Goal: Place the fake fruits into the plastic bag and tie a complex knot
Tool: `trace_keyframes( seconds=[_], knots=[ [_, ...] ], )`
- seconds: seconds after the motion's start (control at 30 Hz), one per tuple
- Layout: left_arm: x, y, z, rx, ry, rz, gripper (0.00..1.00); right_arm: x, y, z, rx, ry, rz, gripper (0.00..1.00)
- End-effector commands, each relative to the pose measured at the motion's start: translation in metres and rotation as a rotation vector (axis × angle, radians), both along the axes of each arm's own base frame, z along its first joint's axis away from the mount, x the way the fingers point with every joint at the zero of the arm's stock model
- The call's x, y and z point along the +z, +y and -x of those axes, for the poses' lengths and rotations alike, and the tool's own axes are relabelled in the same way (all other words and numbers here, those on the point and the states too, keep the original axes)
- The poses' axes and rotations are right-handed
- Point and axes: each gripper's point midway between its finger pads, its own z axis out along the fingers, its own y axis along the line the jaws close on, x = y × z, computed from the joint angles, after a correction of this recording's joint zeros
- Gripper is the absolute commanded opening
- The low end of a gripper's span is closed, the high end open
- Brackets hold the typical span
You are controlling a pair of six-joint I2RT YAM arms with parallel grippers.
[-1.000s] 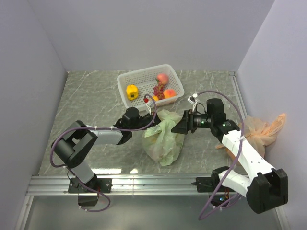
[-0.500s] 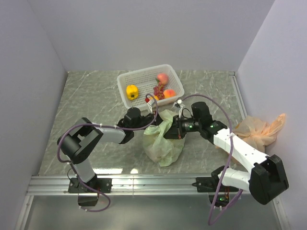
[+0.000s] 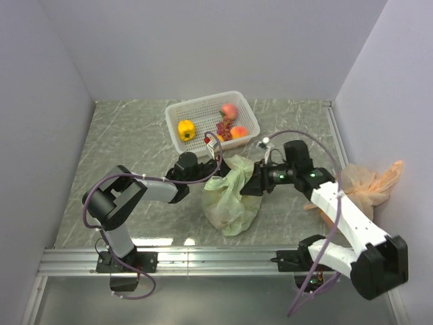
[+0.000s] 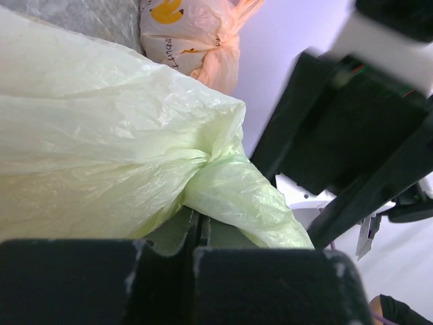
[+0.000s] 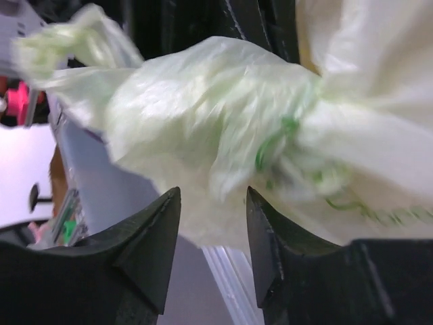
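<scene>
Several fake fruits lie in the white basket beyond both grippers, so the filling looks incomplete. Between the grippers sits the plastic bag, bulging as if partly loaded. The left gripper is clamped on a twisted strip of bag film just ahead of its fingertips. The right gripper has its jaws apart, with bunched film hanging just in front of them, unpinched. A first cinch of the knot seems started; tightening and further wraps appear to remain.
</scene>
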Motion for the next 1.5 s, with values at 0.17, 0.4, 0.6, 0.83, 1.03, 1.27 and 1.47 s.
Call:
trace_keyframes(
  seconds=[0.17, 0.4, 0.6, 0.83, 1.03, 1.27, 1.47],
  knots=[
    [0.035, -0.001, 0.003, -0.026, -0.092, 0.091, 0.00, 0.059, -0.037, -0.019, -0.142, -0.161, -0.055, 0.40],
    [0.038, -0.001, 0.006, -0.041, -0.116, 0.099, 0.00, 0.036, -0.038, -0.069, -0.305, -0.150, -0.028, 0.40],
    [0.039, -0.002, 0.008, -0.055, -0.126, 0.100, 0.00, 0.034, -0.011, -0.060, -0.240, -0.131, -0.065, 0.74],
    [0.048, -0.005, 0.010, -0.059, -0.140, 0.138, 0.00, 0.006, 0.014, -0.042, -0.194, -0.003, -0.054, 0.81],
    [0.055, -0.011, 0.002, -0.037, -0.137, 0.167, 0.00, 0.005, 0.035, -0.028, -0.160, 0.116, -0.135, 0.84],
    [0.055, -0.015, -0.004, -0.025, -0.103, 0.183, 0.00, 0.010, 0.046, -0.015, -0.122, 0.152, -0.165, 0.85],
    [0.051, -0.008, -0.001, -0.021, -0.099, 0.169, 0.00, 0.019, 0.001, -0.025, -0.156, -0.004, -0.049, 0.87]
  ],
)
